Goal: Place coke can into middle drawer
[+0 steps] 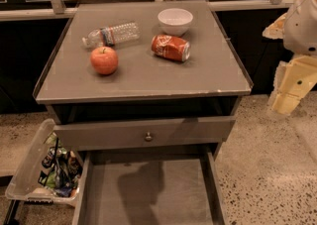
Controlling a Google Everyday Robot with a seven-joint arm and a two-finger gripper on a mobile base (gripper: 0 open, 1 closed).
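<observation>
The coke can (170, 47), red with white lettering, lies on its side on the grey cabinet top (143, 78), right of centre and just in front of a white bowl. The middle drawer (148, 189) is pulled out wide at the bottom of the view, and its flat floor is bare. My gripper (291, 87), pale yellow under a white arm housing, hangs at the right edge of the view, beside the cabinet's right side, well above the height of its top. It is well to the right of the can and holds nothing I can see.
A red apple (104, 60), a clear plastic water bottle (112, 34) lying down and a white bowl (175, 20) share the cabinet top. The drawer with a round knob (148, 136) sits above the open one. A clear bin of packets (44, 169) stands on the floor at left.
</observation>
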